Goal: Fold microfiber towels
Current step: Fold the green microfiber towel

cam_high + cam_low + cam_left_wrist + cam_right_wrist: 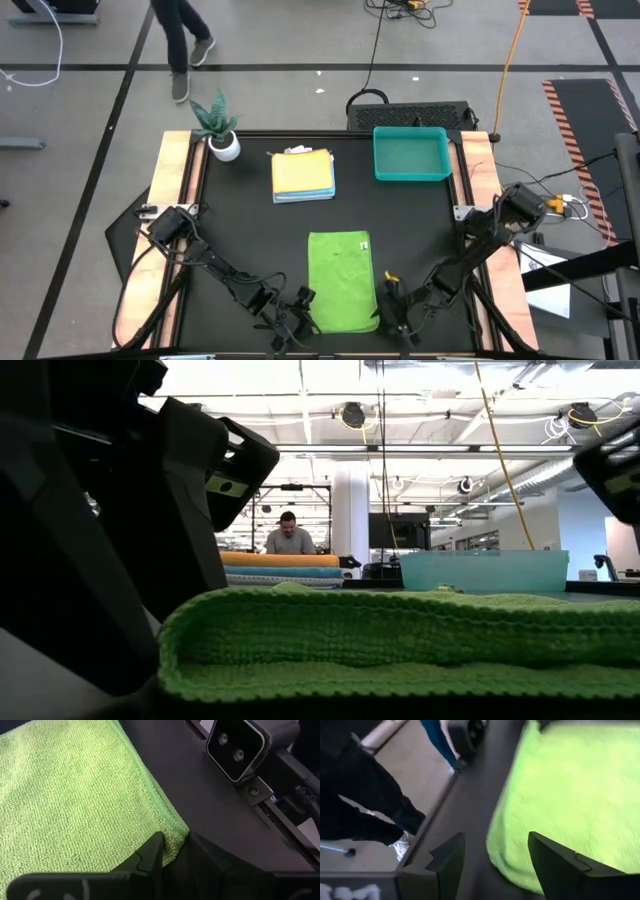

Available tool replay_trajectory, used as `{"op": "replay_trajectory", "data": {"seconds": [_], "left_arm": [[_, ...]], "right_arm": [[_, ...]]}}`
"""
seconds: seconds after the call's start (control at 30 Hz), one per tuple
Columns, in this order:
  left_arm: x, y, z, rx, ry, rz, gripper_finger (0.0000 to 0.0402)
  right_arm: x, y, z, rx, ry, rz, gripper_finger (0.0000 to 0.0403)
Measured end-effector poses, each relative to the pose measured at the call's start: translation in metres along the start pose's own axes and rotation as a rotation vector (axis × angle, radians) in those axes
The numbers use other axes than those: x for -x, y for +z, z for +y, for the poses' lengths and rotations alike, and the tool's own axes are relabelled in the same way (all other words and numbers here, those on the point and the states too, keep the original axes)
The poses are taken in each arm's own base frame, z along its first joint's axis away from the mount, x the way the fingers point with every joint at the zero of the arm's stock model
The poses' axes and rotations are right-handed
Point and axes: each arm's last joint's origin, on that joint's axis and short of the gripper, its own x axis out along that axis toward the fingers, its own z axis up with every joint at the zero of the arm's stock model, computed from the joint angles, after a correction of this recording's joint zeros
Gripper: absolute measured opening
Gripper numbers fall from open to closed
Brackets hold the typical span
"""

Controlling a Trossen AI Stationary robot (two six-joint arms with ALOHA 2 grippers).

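The lime green towel lies on the black table near its front edge, as an upright rectangle. In the low view its near edge shows two layers. My left gripper is at the towel's near left corner, shut on it. My right gripper hovers open at the near right corner, one finger on either side; I cannot tell whether it touches the cloth. A stack of folded towels, yellow on top of light blue, rests at the far middle. My left gripper pinches the green towel's near left corner between its two fingers. The fingers come in slanting down from the table's near left. The rest of the towel lies flat on the table; how many layers are in the pinch does not show.
A teal plastic tray stands at the far right and a small potted plant at the far left corner. The low camera's housing sits just beyond the held corner. A person walks on the floor behind the table.
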Motion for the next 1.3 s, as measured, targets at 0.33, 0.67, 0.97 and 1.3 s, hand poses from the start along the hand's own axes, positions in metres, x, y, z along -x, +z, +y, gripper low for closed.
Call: {"op": "replay_trajectory", "data": {"seconds": [0.33,0.67,0.97,1.3], "left_arm": [[0.000,0.000,0.000,0.002,-0.003,0.000,0.0093],[0.000,0.000,0.000,0.004,-0.003,0.000,0.0093],[0.000,0.000,0.000,0.005,-0.003,0.000,0.0093],[0.000,0.000,0.000,0.006,-0.002,0.000,0.0093]], "right_arm": [[0.002,0.001,-0.007,-0.071,0.012,0.051,0.0124],[-0.008,-0.003,-0.010,-0.057,0.029,0.053,0.0082],[-0.013,-0.004,-0.016,-0.066,0.034,0.069,0.0045],[-0.008,0.001,-0.017,-0.075,0.055,0.066,0.0002]]}}
